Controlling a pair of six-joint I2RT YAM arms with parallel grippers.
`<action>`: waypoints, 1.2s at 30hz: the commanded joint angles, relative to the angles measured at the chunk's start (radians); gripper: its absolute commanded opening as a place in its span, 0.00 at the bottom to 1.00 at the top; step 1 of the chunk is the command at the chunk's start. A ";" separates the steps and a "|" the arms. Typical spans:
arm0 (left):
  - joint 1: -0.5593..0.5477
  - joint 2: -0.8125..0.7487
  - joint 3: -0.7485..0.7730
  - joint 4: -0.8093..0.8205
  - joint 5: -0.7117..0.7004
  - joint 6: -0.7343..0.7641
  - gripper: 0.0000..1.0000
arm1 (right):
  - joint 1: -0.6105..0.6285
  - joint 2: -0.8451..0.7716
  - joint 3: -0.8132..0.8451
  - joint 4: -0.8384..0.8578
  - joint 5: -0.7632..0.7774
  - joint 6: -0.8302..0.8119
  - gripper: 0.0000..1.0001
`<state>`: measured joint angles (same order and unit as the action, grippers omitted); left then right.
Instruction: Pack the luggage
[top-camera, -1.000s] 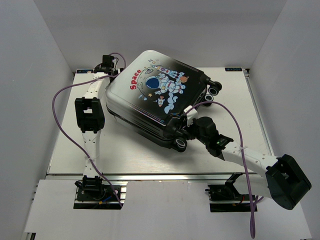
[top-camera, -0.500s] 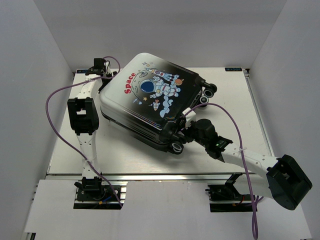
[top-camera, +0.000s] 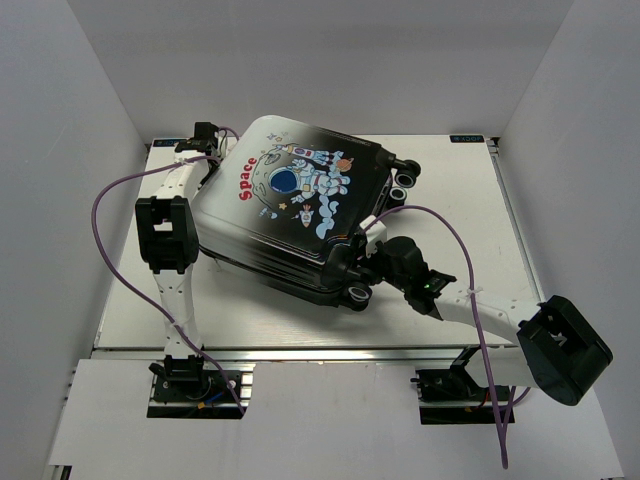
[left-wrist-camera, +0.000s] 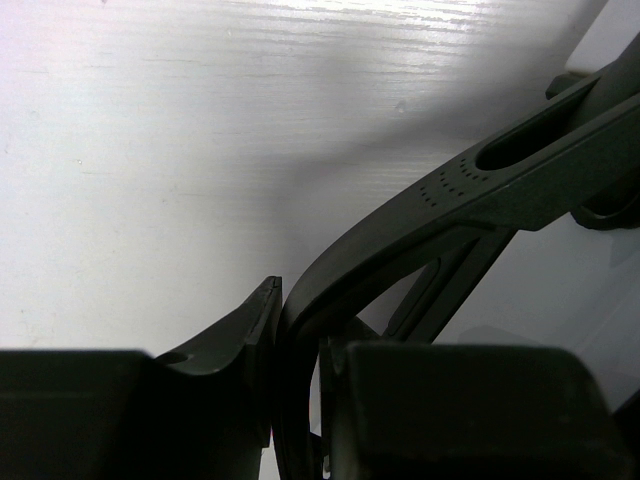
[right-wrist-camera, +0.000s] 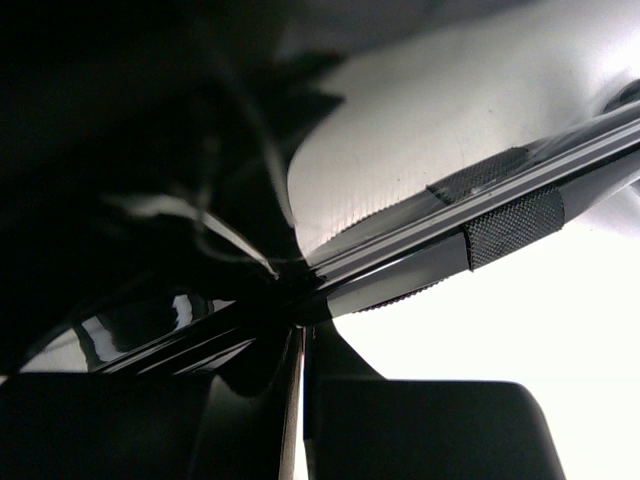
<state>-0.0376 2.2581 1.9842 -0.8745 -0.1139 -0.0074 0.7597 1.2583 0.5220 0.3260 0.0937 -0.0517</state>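
Observation:
The luggage (top-camera: 290, 200) lies closed on the table, astronaut print and red "Space" facing up, white end to the left and black wheels (top-camera: 403, 180) to the right. At its far left corner my left gripper (top-camera: 208, 140) is closed round a black handle bar (left-wrist-camera: 480, 190) of the case; in the left wrist view the bar sits pinched between the two fingers (left-wrist-camera: 250, 330). My right gripper (top-camera: 365, 255) is shut, its tip pressed against the case's dark rim (right-wrist-camera: 500, 225) beside the near wheel (top-camera: 358, 293). Nothing shows between the right fingers.
The white table (top-camera: 470, 210) is walled by white panels at the back and both sides. Purple cables (top-camera: 110, 200) loop from both arms, and the right one arches over the table beside the case. Both arm bases stand at the near edge.
The left gripper has closed from wide open onto the handle bar. The luggage has shifted left and turned slightly, and the right gripper has followed it, staying shut at the near wheel.

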 joint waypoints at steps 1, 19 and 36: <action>-0.091 -0.260 0.004 0.052 -0.040 0.059 0.07 | 0.055 0.047 0.098 0.159 -0.164 0.009 0.00; -0.099 -0.395 -0.001 0.116 -0.026 0.052 0.98 | 0.056 0.078 0.127 0.142 -0.114 0.019 0.00; -0.067 -0.701 -0.725 0.399 0.451 -0.259 0.98 | -0.079 0.171 0.334 -0.065 0.092 0.064 0.00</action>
<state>0.0933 1.7611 1.2392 -0.5060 -0.1890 -0.1490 0.6415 1.3857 0.7361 0.1528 0.2173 0.0589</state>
